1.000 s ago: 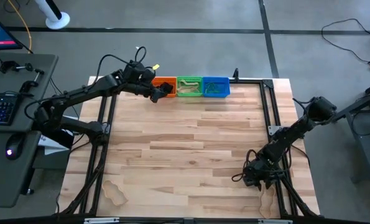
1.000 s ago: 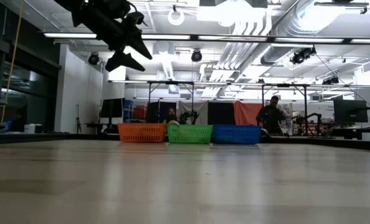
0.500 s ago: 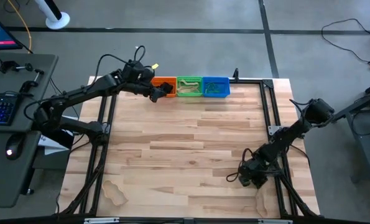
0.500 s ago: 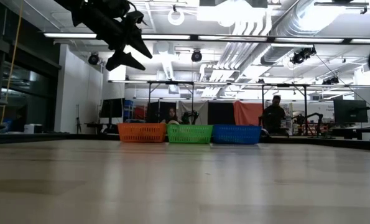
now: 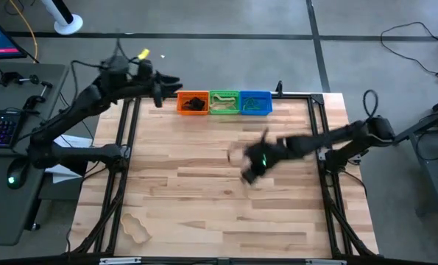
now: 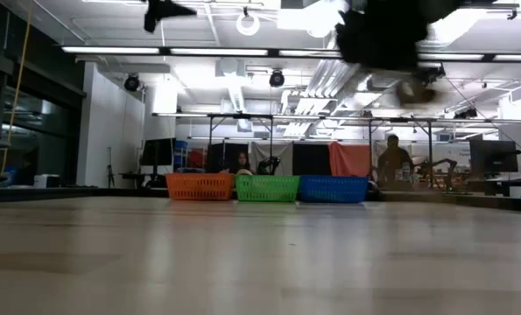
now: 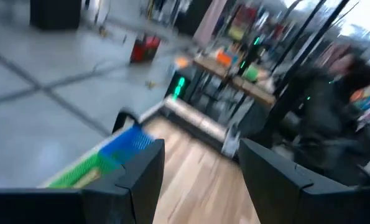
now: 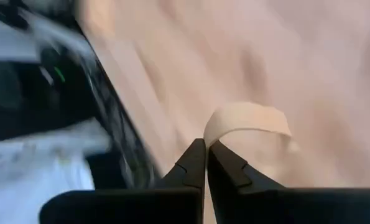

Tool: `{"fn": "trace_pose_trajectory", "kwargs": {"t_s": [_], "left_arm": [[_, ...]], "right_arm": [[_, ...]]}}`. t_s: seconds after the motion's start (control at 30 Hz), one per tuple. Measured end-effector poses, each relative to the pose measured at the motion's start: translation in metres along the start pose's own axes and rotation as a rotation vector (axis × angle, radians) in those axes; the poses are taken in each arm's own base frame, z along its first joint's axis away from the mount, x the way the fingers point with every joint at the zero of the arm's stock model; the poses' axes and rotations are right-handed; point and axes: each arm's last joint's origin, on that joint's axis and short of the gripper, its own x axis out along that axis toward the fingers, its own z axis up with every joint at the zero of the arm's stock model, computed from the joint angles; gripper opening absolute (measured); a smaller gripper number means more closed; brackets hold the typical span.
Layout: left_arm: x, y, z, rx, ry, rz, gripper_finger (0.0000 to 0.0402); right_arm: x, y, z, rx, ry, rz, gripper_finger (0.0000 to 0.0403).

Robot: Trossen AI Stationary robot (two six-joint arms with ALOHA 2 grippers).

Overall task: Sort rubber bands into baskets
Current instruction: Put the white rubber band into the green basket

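Between the pinched fingertips of your right gripper (image 8: 206,149) sits a tan rubber band (image 8: 250,119), its loop curling out past the tips; the two fingers are closed on it with no gap showing. From above, that right gripper (image 5: 252,165) hangs over the middle of the tabletop (image 5: 204,213), blurred, its arm reaching in from the right edge.

Along the far edge you have the three baskets in a touching row: the orange basket (image 5: 193,102) nearest the far-left corner, the green basket (image 5: 224,102) in the middle, the blue basket (image 5: 255,102) on its other side. Something dark lies in the orange one, pale strands in the green one, greenish strands in the blue one; you cannot tell each band apart.

Your left gripper (image 5: 160,94) is just off the tabletop's far-left corner, beside the orange basket and not over it. Its fingers (image 7: 141,177) stand well apart with nothing between them.

Beyond the table, a person (image 6: 394,166) stands in the room.
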Motion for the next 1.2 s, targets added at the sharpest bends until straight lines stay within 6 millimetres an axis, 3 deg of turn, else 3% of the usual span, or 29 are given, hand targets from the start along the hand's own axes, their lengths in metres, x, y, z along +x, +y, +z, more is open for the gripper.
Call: {"fn": "trace_pose_trajectory", "kwargs": {"t_s": [0.17,0.3,0.47,0.57,0.7,0.9,1.2], "left_arm": [[-0.027,-0.019,0.012,0.009,-0.121,-0.077,0.02],[-0.043,-0.029,0.013,-0.008,-0.149,-0.125,0.02],[-0.048,-0.036,0.011,-0.044,-0.147,-0.166,0.02],[-0.047,-0.038,0.01,-0.07,-0.138,-0.18,0.02],[-0.047,-0.041,0.009,-0.08,-0.13,-0.196,0.02],[-0.046,-0.046,0.008,-0.078,-0.116,-0.224,0.02],[-0.046,-0.044,0.008,-0.085,-0.149,-0.144,0.02]], "right_arm": [[-0.041,0.013,0.092,-0.248,-0.31,0.005,0.0],[-0.061,0.013,0.16,-0.378,-0.462,-0.044,0.0],[-0.083,0.007,0.236,-0.443,-0.58,-0.124,0.0],[-0.092,-0.007,0.27,-0.411,-0.575,-0.196,0.0],[-0.092,-0.037,0.296,-0.346,-0.485,-0.321,0.0],[-0.078,-0.084,0.307,-0.249,-0.403,-0.467,0.0],[-0.064,-0.113,0.307,-0.179,-0.398,-0.551,0.0]]}}
